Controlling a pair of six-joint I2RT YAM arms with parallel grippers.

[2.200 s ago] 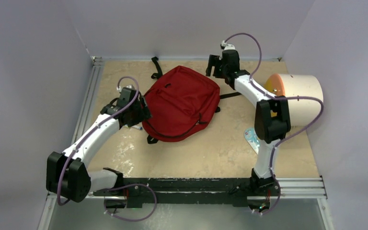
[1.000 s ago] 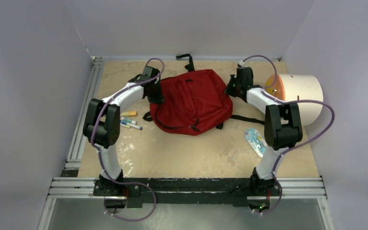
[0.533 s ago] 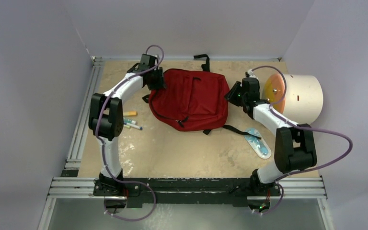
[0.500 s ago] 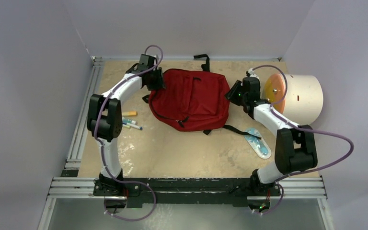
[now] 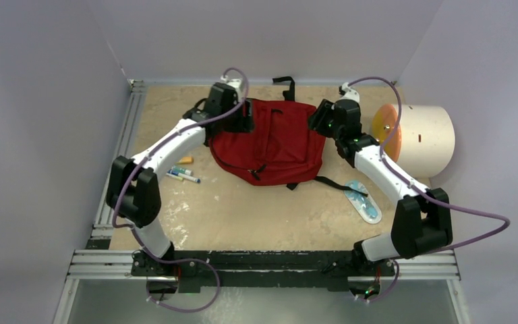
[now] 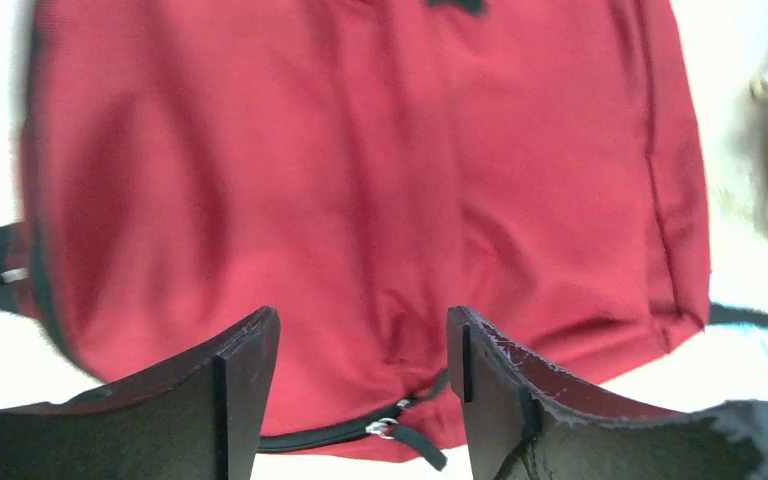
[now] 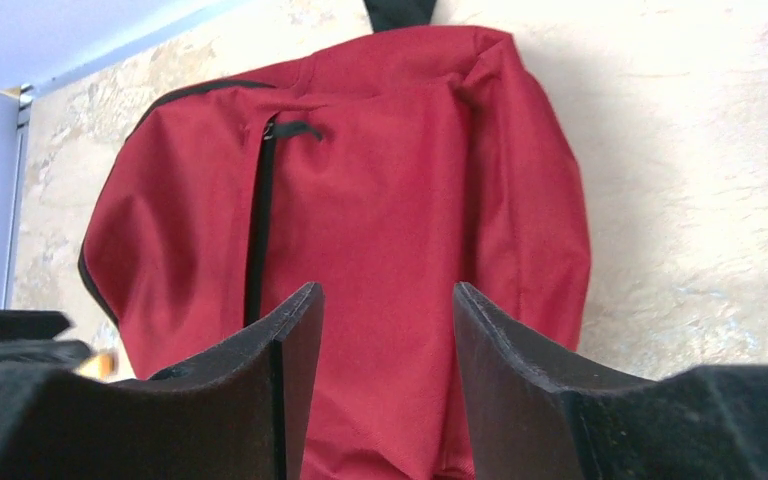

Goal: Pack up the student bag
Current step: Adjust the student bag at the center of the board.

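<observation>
The student bag point(image 5: 270, 142), dark red with black zips and straps, lies flat at the back middle of the table. My left gripper point(image 5: 243, 119) hovers over its upper left corner, open and holding nothing. In the left wrist view the left gripper point(image 6: 360, 320) frames red fabric of the bag point(image 6: 360, 150) and a black zipper pull point(image 6: 392, 430). My right gripper point(image 5: 321, 121) is at the bag's upper right edge, also open. In the right wrist view the right gripper point(image 7: 385, 292) stands above the bag point(image 7: 360, 180), apart from the cloth.
A cream cylinder point(image 5: 426, 135) with an orange face point(image 5: 386, 131) lies at the right wall. Markers point(image 5: 182, 174) and a small orange item point(image 5: 185, 160) lie left of the bag. A blue-white packet point(image 5: 364, 201) lies front right, beside a black strap point(image 5: 334, 183). Walls close three sides.
Both grippers have shut and opened again and let go of the bag. The left gripper moved right over the bag's corner, and the right gripper moved toward the front.
</observation>
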